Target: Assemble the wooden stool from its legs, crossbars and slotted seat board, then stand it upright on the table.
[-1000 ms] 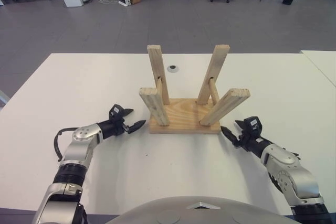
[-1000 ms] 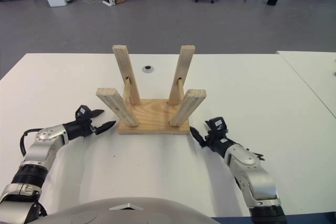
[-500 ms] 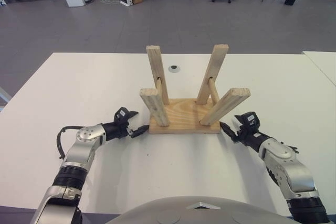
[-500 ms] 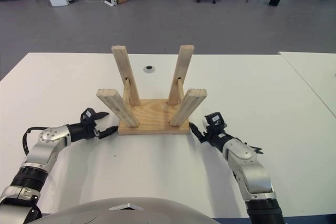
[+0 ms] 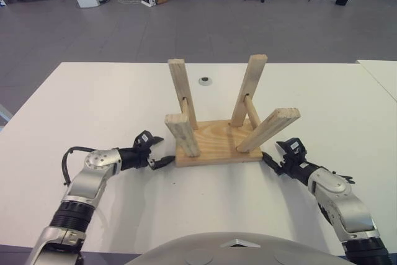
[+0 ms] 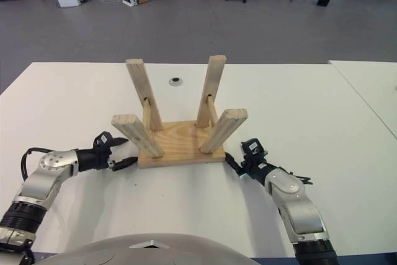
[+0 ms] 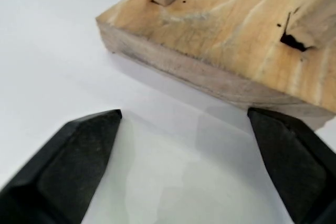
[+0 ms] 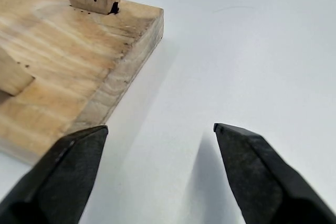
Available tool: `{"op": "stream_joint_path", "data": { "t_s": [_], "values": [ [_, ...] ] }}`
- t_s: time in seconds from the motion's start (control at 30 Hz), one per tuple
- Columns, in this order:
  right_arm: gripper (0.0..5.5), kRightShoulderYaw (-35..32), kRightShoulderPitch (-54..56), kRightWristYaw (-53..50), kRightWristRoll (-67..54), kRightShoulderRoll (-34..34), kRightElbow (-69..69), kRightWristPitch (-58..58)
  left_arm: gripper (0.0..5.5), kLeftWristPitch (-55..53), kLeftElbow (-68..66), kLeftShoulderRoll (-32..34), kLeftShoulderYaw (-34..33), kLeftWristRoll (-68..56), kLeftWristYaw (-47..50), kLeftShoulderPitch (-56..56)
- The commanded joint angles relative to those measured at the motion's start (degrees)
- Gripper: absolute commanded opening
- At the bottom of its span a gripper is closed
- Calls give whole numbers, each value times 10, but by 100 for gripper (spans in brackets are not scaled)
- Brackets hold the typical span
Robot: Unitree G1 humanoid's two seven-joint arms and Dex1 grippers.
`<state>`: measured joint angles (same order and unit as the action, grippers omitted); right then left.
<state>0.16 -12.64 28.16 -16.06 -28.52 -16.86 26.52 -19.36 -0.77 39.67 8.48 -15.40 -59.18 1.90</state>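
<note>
The wooden stool lies upside down on the white table, its seat board [image 5: 217, 146] flat and four legs [image 5: 248, 90] pointing up and splaying outward. My left gripper [image 5: 162, 153] is open, low on the table at the board's left edge; in the left wrist view its right finger touches the board's edge [image 7: 210, 72]. My right gripper [image 5: 268, 157] is open at the board's front right corner, and in the right wrist view the board's corner [image 8: 126, 72] lies just ahead of its fingertips [image 8: 247, 156].
A small dark grommet [image 5: 203, 80] sits in the table behind the stool. A second white table [image 5: 381, 72] adjoins at the far right. Bare tabletop [image 5: 93, 103] surrounds the stool on all sides, and open floor lies beyond the far edge.
The left gripper has come closer to the seat board's end. The stool has turned slightly on the table.
</note>
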Motion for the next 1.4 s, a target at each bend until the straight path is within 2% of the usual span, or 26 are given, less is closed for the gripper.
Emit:
{"op": "stream_joint_path", "data": {
  "t_s": [0.03,0.17,0.43,0.53,0.6,0.8,1.03,1.1,1.23,1.4],
  "values": [
    [380,-8,29,41,-90,-2,-124,51,446,-87,71,11,-32,-99,-60,83],
    [380,-36,19,38,-143,-18,-203,105,446,-89,47,20,-49,-95,-56,111],
    [380,-66,-16,20,-99,-25,-143,74,446,6,-87,77,-44,-2,-63,68],
    [380,-50,-24,21,-58,-30,-87,44,446,40,-121,78,-36,23,-62,48],
    [380,-9,-24,24,-2,-41,-31,10,446,48,-120,65,-29,30,-55,34],
    [380,52,-28,40,50,-29,30,-43,446,48,-73,29,-1,43,-31,4],
    [380,45,-51,72,2,-23,-47,-29,446,23,-16,22,5,37,-13,-23],
    [380,47,-45,92,-33,-21,-88,-8,446,22,-14,-4,7,41,13,6],
    [380,27,-54,112,-76,-49,-167,36,446,-3,50,-36,26,34,29,47],
    [380,-39,-53,93,-144,-46,-241,89,446,-94,166,-23,-10,-31,8,65]
  ]
}}
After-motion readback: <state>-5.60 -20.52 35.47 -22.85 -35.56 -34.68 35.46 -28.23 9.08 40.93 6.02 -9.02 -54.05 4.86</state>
